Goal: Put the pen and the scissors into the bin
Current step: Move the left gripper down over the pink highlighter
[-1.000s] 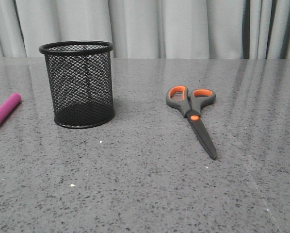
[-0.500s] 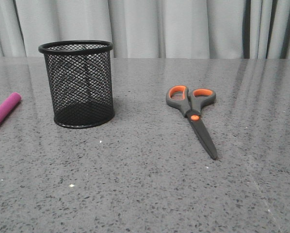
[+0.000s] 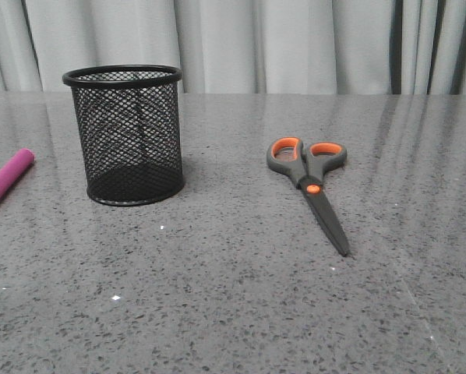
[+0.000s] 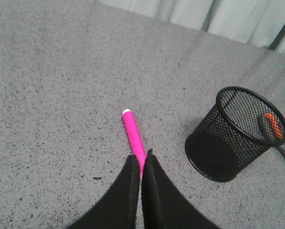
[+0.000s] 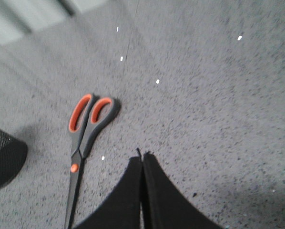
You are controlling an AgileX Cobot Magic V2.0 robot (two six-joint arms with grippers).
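Observation:
The magenta pen [image 3: 7, 178] lies flat on the table at the far left, partly cut off by the frame edge. The black mesh bin [image 3: 128, 136] stands upright to its right. The scissors [image 3: 311, 187] lie closed right of the bin, handles far, blades toward me. Neither gripper shows in the front view. In the left wrist view my left gripper [image 4: 141, 155] is shut and empty, hovering over the near end of the pen [image 4: 134, 136], with the bin [image 4: 233, 138] beside it. In the right wrist view my right gripper [image 5: 142, 155] is shut and empty, beside the scissors [image 5: 83, 138].
The grey speckled table [image 3: 233, 296] runs to a pale curtain [image 3: 256, 43] at the back. An orange scissor loop [image 4: 274, 126] shows through the bin's mesh in the left wrist view.

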